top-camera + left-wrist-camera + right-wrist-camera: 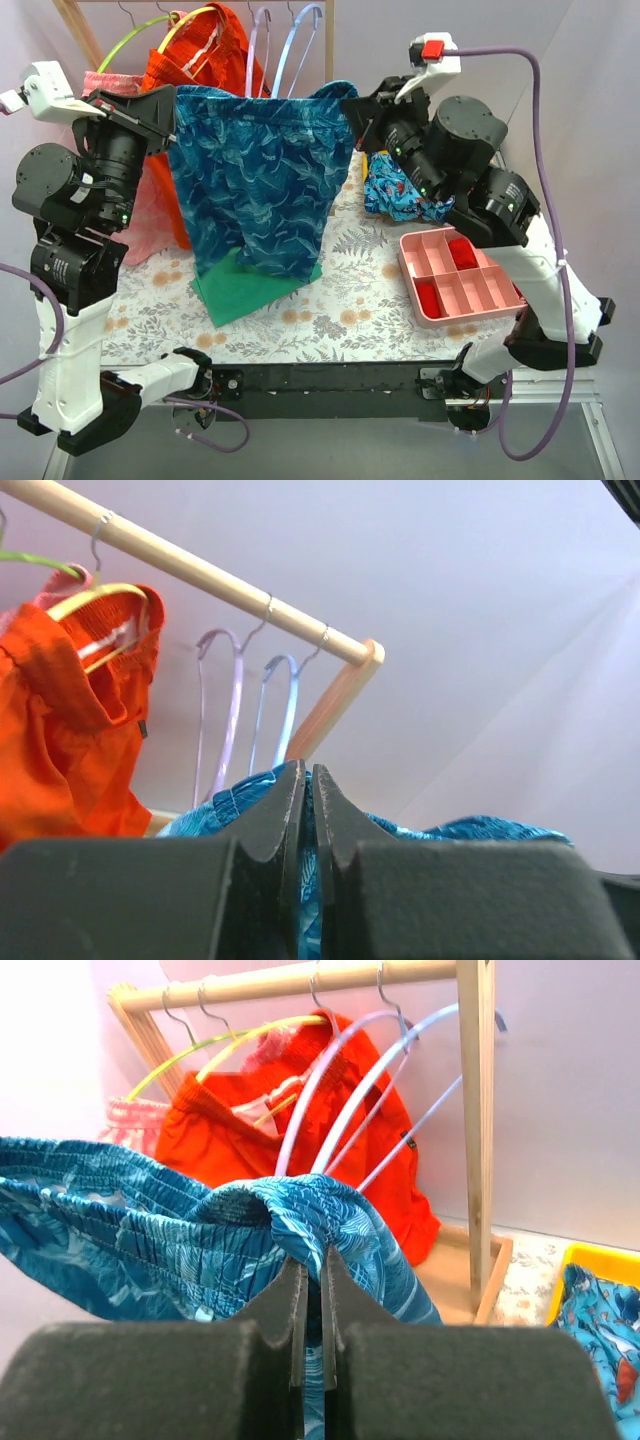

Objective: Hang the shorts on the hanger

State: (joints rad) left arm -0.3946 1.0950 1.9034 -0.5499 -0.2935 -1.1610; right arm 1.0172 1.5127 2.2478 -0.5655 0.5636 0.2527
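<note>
Near the left edge, the left gripper is pinched tight on one corner of the waistband of the shorts. They hang stretched out in the air toward the far edge, with the hem down over a green cloth. The right gripper clamps the other corner. On the rail along the far edge behind them, the hanger hangs bare between orange shorts and a light-blue hanger. A pink tray sits by the right edge.
</note>
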